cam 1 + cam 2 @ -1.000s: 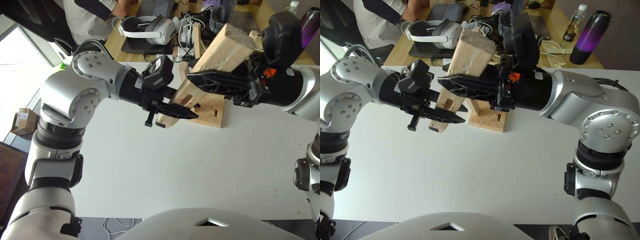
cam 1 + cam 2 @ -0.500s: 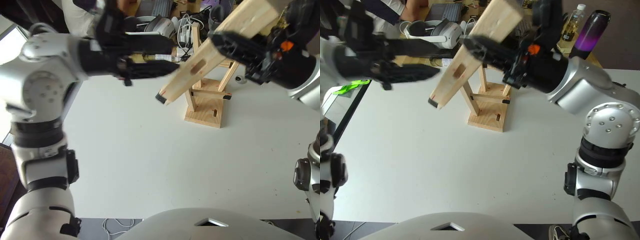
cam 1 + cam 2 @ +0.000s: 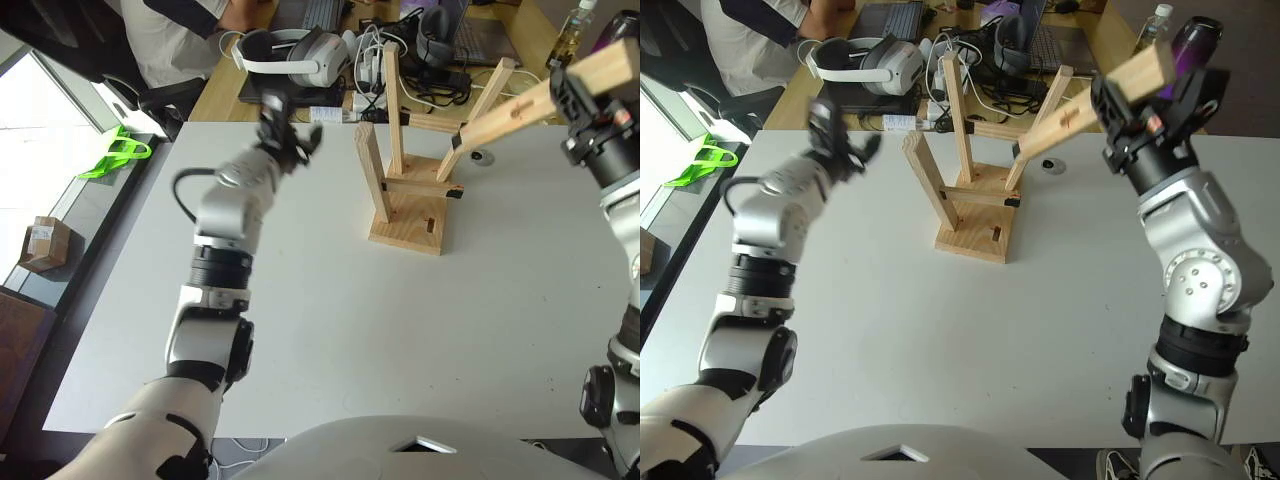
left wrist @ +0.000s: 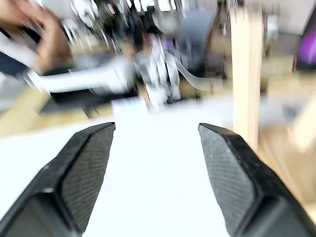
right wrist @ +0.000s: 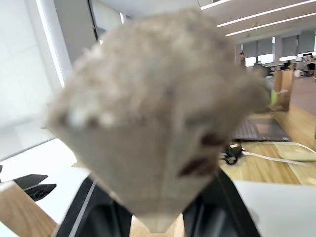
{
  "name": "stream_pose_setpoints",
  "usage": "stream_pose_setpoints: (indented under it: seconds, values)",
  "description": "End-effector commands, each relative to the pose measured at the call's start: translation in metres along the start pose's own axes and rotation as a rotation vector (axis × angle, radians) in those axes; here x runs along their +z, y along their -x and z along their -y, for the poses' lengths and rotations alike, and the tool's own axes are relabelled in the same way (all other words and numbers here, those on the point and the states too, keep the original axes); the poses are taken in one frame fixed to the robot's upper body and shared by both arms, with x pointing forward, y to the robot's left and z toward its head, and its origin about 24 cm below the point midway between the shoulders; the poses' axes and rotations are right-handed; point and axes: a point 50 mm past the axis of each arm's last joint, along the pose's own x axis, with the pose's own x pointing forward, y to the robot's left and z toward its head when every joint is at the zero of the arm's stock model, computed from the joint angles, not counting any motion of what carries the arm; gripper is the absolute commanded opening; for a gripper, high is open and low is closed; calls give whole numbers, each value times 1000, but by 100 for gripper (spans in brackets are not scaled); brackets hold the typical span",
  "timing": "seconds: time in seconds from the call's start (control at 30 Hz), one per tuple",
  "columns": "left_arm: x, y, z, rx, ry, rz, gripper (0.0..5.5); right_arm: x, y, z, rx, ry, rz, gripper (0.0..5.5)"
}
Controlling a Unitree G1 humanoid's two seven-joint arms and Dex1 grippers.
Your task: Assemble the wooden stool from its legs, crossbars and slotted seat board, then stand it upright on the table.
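At the far middle of the worktop (image 3: 330, 320), finds the slotted seat board (image 3: 410, 232) lying flat with three legs standing out of it: a near leg (image 3: 370, 172), a tall upright leg (image 3: 392, 100) and a slanted leg (image 3: 492, 88), the last two joined by a crossbar (image 3: 420, 186), the near leg's own crossbar ending free. Pinches the fourth leg (image 3: 1075, 118) in the right pincer (image 3: 1125, 105), high over the far right of the worktop, gripped close to the upper end, the lower end slanting down to just beside the slanted leg; cannot tell whether touching. Carries the left pincer (image 4: 155, 127) spread and empty, out over the far left of the worktop, well apart from the stool.

Judges the main danger to lie in that long overhang: with a grip so near one end, risks swinging the free end wide on any small wrist turn, clipping the slanted leg and racking or tipping the half-built frame. Has nothing bracing the frame, so risks shoving the seat board across the worktop under a skewed push instead of seating the leg. Risks the leg pivoting between the fingers under its own weight, losing the angle needed for the slot. Risks jamming at the crossbar joints too, through entering slot and crossbar ends out of line. Calls for the left pincer back beside the frame before any downward press.
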Motion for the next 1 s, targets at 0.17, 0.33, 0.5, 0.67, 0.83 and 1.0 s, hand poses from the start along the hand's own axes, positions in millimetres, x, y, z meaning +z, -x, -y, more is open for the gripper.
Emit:
stream_pose_setpoints:
  seconds: [0.17,0.33,0.5,0.67,0.83,1.0]
  values:
    - [5,2,75,-259,-5,30,310,-38,22,25,-39,-266,-112,100]
    - [12,6,98,-401,-63,86,310,-48,31,40,-33,-500,-138,100]
    - [5,8,94,-397,-110,52,310,-50,27,62,-49,-542,-150,100]
    - [7,8,87,-308,-86,80,310,-36,34,91,-37,-512,-212,100]
    - [5,6,86,-265,-40,95,310,-33,44,109,-14,-481,-319,100]
    - [7,4,83,-234,-18,116,310,-48,46,107,-14,-454,-355,100]
